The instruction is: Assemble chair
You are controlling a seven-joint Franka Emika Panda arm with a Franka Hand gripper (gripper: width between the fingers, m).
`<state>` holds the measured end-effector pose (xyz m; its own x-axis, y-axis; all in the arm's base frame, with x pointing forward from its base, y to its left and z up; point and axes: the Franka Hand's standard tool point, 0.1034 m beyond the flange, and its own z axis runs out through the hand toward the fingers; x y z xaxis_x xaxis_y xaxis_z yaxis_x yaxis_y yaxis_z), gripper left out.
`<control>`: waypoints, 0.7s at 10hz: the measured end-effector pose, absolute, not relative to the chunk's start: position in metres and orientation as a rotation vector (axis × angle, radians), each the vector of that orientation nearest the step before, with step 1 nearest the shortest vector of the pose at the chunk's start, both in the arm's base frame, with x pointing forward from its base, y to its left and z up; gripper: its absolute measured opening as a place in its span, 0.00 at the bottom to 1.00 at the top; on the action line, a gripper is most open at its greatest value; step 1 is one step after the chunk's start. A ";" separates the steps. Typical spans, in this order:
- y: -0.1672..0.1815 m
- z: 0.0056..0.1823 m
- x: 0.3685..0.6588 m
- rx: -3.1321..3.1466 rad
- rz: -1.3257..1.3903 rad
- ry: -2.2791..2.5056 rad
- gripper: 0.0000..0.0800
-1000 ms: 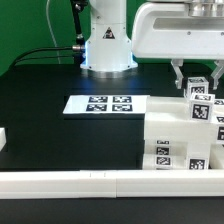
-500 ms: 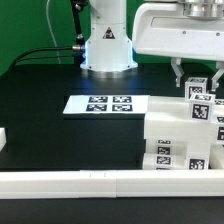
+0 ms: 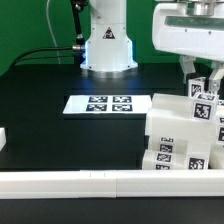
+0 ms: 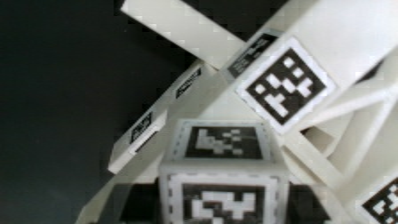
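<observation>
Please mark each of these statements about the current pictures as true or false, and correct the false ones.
1. The marker board lies flat on the black table. True.
2. The gripper hangs over the middle of the marker board. False: it is at the exterior view's right, at the top of the chair.
3. The chair stands at the exterior view's right, near the long white rail. True.
4. The chair parts are plain, without any tags. False: several black-and-white square tags show on them in both views.
5. The chair rests on top of the marker board. False: it stands apart from the board, toward the exterior view's right.
</observation>
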<state>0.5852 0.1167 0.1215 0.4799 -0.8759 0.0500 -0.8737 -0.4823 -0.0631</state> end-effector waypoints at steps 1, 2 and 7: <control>0.117 0.120 0.585 -2.681 -0.115 1.579 0.46; 0.117 0.120 0.585 -2.687 -0.115 1.571 0.67; 0.105 0.123 0.591 -3.101 -0.065 0.588 0.81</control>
<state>0.5914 0.1053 0.1226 0.9297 -0.3657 0.0430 -0.3663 -0.9305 0.0074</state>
